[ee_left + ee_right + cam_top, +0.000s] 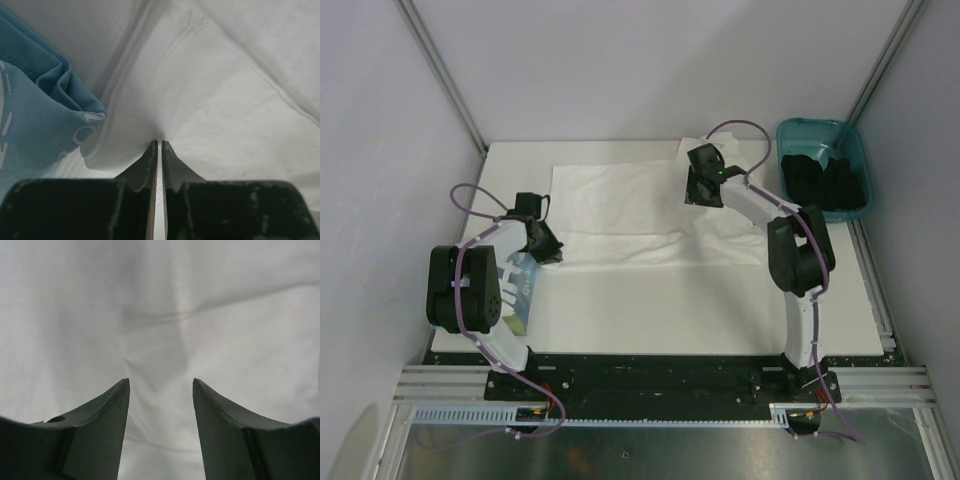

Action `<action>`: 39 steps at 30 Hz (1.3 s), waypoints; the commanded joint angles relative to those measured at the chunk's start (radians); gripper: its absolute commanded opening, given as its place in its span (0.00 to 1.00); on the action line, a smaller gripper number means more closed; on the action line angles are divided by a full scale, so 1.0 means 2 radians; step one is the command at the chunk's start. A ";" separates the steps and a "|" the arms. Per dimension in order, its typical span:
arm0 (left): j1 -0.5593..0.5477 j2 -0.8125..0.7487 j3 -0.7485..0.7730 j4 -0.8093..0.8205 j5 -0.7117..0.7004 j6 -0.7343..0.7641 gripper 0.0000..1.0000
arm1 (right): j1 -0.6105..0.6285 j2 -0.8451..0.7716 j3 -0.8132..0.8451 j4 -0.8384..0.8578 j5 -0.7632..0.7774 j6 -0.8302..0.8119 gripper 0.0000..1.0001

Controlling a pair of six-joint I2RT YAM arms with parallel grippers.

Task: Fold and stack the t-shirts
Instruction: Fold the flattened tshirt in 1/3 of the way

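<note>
A white t-shirt (pixel 620 205) lies spread across the middle of the table, folded over along its near edge. My left gripper (pixel 550 252) is at its near left corner. In the left wrist view the jaws stand almost together, and the white cloth (pixel 225 100) bunches into the left gripper's (pixel 160 142) tips. Beside it, under the left arm, lies another t-shirt with a light-blue graphic (pixel 35 115) and white letters (pixel 520 285). My right gripper (pixel 703 192) hangs open over the shirt's far right part, and only flat white fabric (pixel 160 315) shows between the right gripper's (pixel 161 382) fingers.
A teal plastic bin (pixel 855 150) holding dark bundled items (pixel 825 178) stands at the far right, on the white table board (pixel 670 310). Grey walls and metal frame posts close in the sides and back.
</note>
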 commanded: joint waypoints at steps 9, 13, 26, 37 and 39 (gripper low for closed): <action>0.003 -0.025 0.017 -0.005 0.008 0.013 0.10 | -0.094 -0.269 -0.241 -0.048 0.032 0.080 0.56; 0.003 -0.017 0.012 -0.004 0.004 0.009 0.10 | -0.141 -0.336 -0.323 -0.037 0.004 0.077 0.58; 0.003 0.006 0.013 -0.005 0.002 0.007 0.10 | -0.180 -0.410 -0.473 0.083 -0.067 0.077 0.61; 0.003 0.016 0.015 -0.004 0.003 0.007 0.10 | -0.166 -0.381 -0.482 0.139 -0.044 0.055 0.56; 0.003 0.017 0.015 -0.004 0.002 0.008 0.10 | -0.166 -0.372 -0.482 0.146 -0.043 0.049 0.53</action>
